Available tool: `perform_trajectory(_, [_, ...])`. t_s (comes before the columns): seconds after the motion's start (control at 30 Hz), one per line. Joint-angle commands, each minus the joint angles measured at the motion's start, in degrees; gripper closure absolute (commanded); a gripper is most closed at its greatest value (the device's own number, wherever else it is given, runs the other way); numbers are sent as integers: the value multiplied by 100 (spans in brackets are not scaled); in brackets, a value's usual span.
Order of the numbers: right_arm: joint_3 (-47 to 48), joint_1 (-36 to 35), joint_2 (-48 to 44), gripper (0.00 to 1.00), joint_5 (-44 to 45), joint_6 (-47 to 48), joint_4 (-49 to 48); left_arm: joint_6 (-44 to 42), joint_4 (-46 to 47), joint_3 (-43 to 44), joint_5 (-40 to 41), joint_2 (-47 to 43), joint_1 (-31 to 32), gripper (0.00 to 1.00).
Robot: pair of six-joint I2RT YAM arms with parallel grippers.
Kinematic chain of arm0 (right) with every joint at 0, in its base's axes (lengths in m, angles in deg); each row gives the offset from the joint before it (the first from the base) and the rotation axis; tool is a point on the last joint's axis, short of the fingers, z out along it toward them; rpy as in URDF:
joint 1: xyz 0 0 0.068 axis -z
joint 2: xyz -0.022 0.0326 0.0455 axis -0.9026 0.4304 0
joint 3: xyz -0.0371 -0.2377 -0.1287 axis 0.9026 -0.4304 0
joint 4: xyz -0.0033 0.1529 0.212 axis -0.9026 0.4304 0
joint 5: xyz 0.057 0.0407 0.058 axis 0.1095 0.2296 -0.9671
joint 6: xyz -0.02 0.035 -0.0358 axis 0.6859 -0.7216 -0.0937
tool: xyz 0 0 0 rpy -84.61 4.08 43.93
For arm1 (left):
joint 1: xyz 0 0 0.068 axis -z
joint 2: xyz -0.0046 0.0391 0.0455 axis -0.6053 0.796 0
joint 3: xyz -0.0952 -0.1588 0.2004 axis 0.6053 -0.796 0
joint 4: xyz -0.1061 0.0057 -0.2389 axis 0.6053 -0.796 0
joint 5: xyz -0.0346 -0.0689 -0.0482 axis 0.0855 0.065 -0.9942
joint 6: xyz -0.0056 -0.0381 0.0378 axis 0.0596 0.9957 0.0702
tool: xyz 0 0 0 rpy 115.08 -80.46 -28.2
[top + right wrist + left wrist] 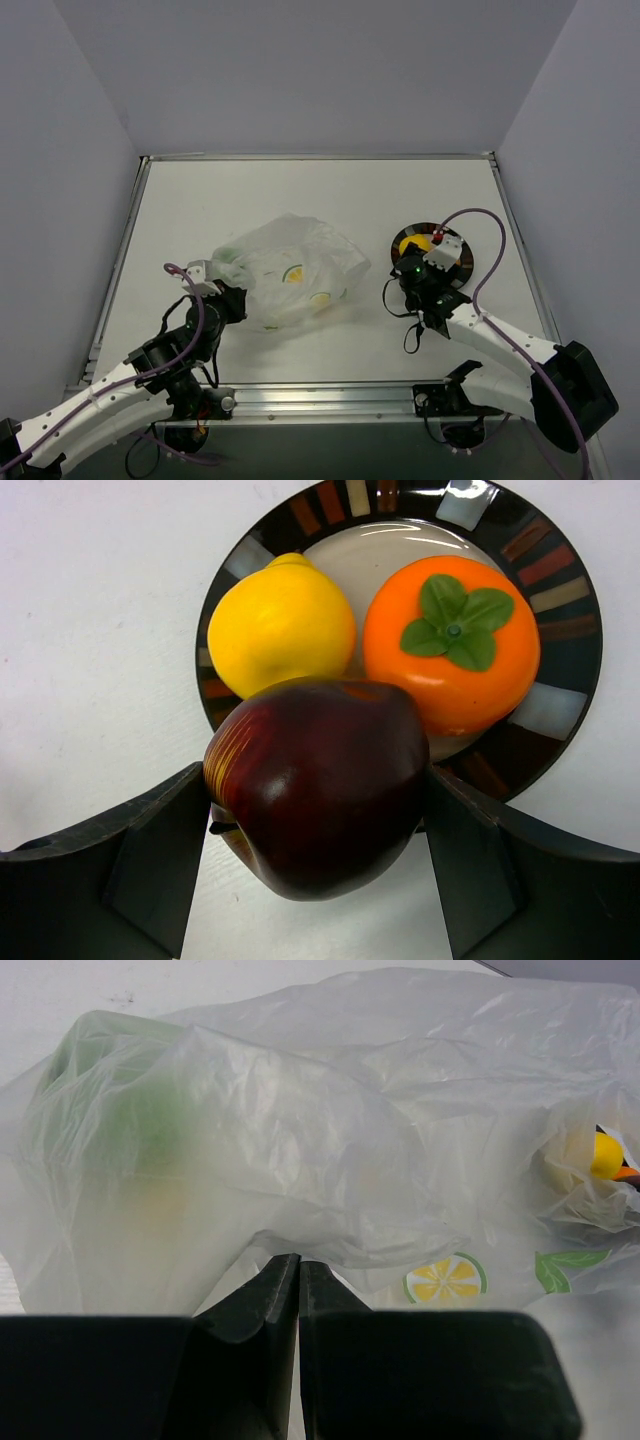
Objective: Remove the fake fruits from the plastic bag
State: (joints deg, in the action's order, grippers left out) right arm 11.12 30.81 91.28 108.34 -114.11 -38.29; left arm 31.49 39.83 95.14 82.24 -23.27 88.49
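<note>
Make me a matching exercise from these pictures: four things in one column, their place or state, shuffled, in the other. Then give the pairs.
Things
1. lemon
2. persimmon
3. dark red apple
4. plastic bag

Place or state
A. edge pinched in the shut left hand
B. gripped by the right hand
C. on the plate, green leaves on top
D. on the plate, plain yellow

Pairs: 1-D, 2-C, 3-B, 4-A

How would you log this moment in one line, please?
left jaws: shut on plastic bag | right jaws: shut on red apple over plate | on plate: lemon, persimmon | in bag: green fruit
</note>
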Motion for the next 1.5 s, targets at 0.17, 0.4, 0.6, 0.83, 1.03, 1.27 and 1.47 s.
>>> perform_trajectory(0.17, [45, 302, 512, 47, 119, 152, -606, -43, -185, 285, -3, 61, -35, 98])
perform_trajectory(0.4, [107, 346, 777, 27, 84, 179, -764, -61, -238, 347, 5, 70, -35, 98])
perform_trajectory(0.6, [-7, 337, 400, 9, -100, 240, -721, -52, -396, 391, 5, -35, -35, 98])
perform_trajectory(0.83, [27, 319, -251, 5, -162, 363, -448, -17, -519, 435, 5, -80, -35, 98])
perform_trajectory(1.03, [370, -171, -1040, 15, -189, 539, 88, 9, -800, 593, 23, -194, -35, 98])
perform_trajectory(1.27, [1046, -1586, -1421, 64, -593, 1276, -43, 62, -1081, 716, 67, -370, -35, 97])
perform_trajectory(1.47, [1635, -3140, -929, 74, -856, 2068, -798, 124, -1284, 795, 76, -396, -35, 98])
